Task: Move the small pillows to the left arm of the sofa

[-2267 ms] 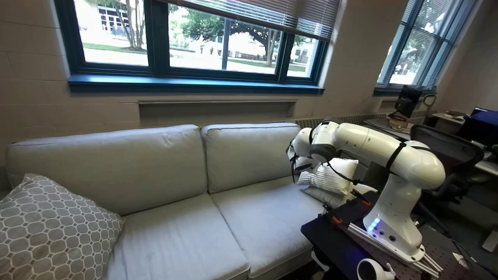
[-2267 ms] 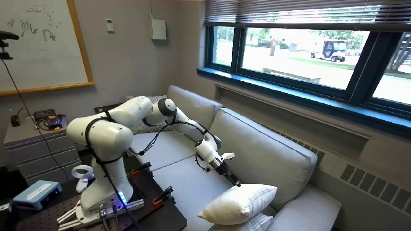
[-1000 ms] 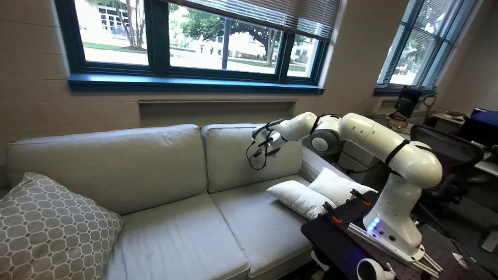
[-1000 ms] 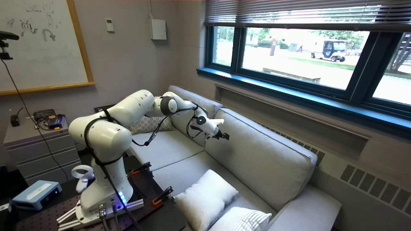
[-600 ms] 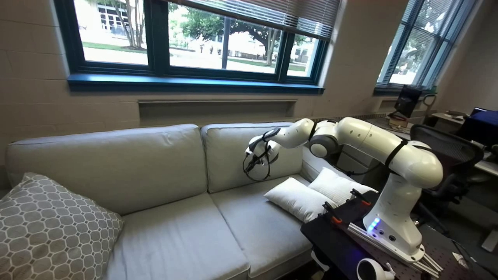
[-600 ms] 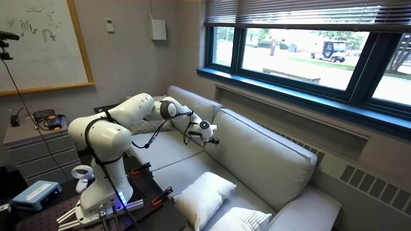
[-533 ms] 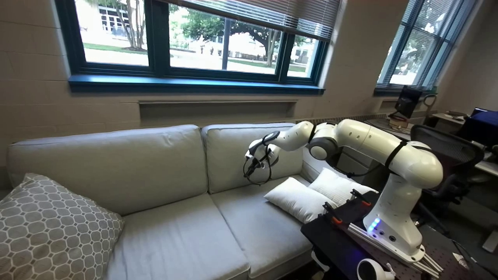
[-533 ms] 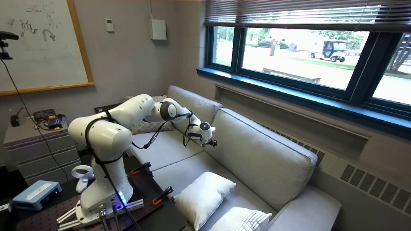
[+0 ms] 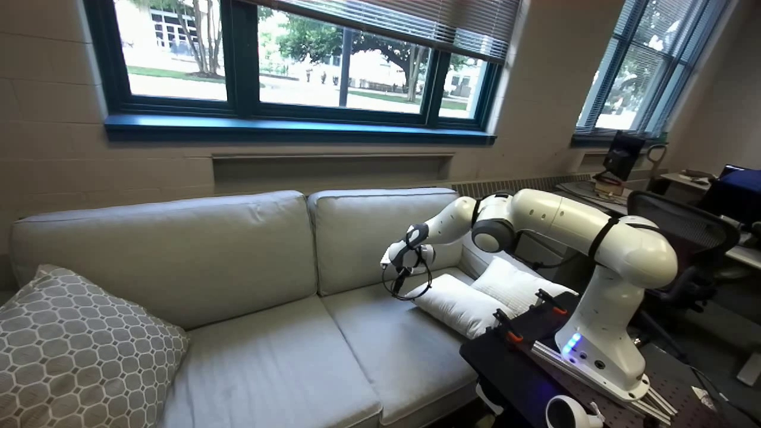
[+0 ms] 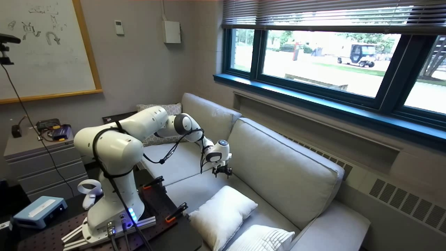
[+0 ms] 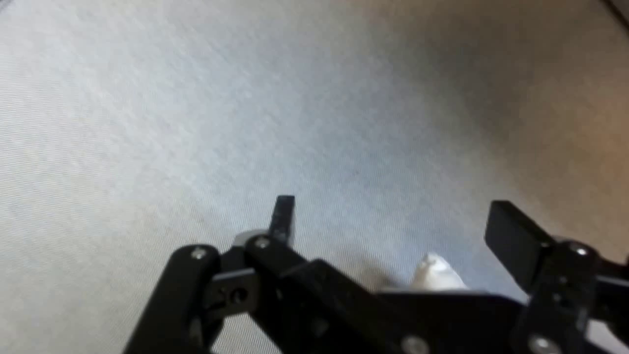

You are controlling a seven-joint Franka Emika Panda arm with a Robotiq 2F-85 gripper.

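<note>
robot arm has tipped its jaws down; they are spread wide over the sofa; near one small pillow.

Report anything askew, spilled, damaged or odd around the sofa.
Nothing looks spilled or damaged. One oddity: beside the gripper, a black cable droops in a loose loop, overlapping a small pillow in an exterior view; whether they touch is unclear.

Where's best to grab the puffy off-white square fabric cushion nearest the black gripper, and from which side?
Probably by that off-white cushion's corner nearest the open black fingers, coming down from above with one on either side. That corner tapers thinner than the puffy middle and points away from the other off-white square cushion, so it should pinch easily.
</note>
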